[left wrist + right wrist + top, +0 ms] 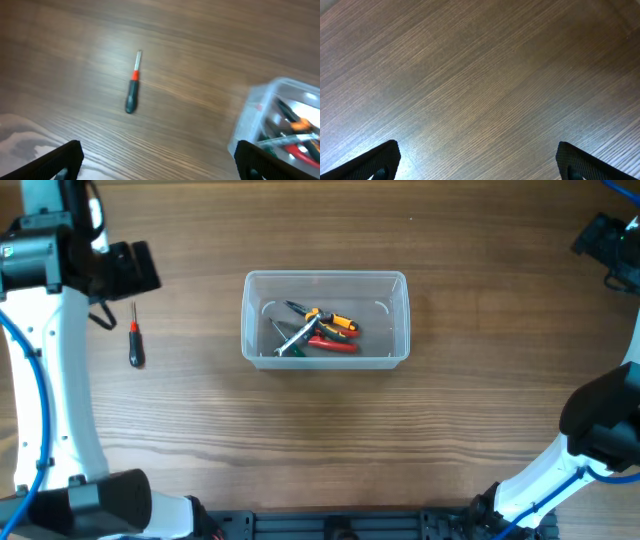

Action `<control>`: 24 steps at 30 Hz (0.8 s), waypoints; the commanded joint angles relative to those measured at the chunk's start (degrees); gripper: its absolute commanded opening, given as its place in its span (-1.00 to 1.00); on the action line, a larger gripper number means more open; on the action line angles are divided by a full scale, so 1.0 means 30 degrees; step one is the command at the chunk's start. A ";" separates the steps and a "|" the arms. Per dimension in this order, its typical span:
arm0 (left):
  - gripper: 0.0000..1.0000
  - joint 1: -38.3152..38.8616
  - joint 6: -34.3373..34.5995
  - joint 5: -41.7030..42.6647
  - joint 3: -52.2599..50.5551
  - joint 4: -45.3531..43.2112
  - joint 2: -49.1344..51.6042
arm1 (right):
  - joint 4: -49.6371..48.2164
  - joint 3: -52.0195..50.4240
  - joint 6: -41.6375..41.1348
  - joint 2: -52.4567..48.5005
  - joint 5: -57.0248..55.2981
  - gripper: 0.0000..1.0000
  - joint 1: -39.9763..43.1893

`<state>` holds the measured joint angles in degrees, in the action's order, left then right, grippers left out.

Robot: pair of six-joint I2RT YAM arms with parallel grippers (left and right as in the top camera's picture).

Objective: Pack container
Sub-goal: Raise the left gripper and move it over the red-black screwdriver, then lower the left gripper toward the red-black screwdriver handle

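A dark wood-grain table (300, 430) carries a clear plastic container (405, 320) near its middle. Well apart on the left lies a small screwdriver (135, 342), flat, with a black handle and a red collar.

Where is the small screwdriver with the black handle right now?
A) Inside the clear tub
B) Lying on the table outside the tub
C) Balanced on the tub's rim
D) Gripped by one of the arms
B: the screwdriver lies flat on the table, apart from the container, with nothing holding it.
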<state>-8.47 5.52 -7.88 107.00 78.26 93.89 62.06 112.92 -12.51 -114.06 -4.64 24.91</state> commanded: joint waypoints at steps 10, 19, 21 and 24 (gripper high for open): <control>1.00 -0.1690 -0.4765 0.1756 -0.6834 -0.5107 0.1180 | -0.0058 -0.0022 0.0044 -0.0051 0.0153 0.99 -0.0095; 0.99 -0.2659 -0.5144 0.1763 -0.8357 -0.5880 0.2579 | -0.0058 -0.0022 0.0044 -0.0051 0.0146 0.99 -0.0095; 1.00 -0.2994 -0.5144 0.1836 -0.8386 -0.6193 0.2943 | -0.0058 -0.0022 0.0044 -0.0051 0.0146 1.00 -0.0095; 0.99 -0.3344 -0.5151 0.1843 -0.8386 -0.6586 0.3497 | -0.0058 -0.0022 0.0036 -0.0051 0.0146 0.99 -0.0095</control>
<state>-16.86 -8.40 -3.31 82.43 59.61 102.02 62.04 112.92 -12.51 -114.06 -4.64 24.91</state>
